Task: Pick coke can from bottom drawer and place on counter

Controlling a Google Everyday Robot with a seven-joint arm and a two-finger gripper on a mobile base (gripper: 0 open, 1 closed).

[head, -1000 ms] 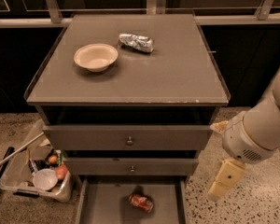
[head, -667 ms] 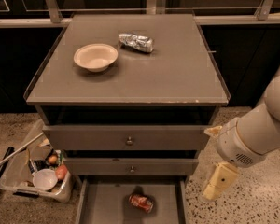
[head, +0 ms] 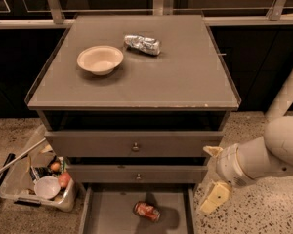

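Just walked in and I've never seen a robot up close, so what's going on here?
A robot arm reaches in from the right; its gripper hangs open and empty beside the cabinet, level with the lower drawers. The coke can lies on its side in the pulled-out bottom drawer, not yet touched. The counter above holds a bowl and a crumpled foil packet.
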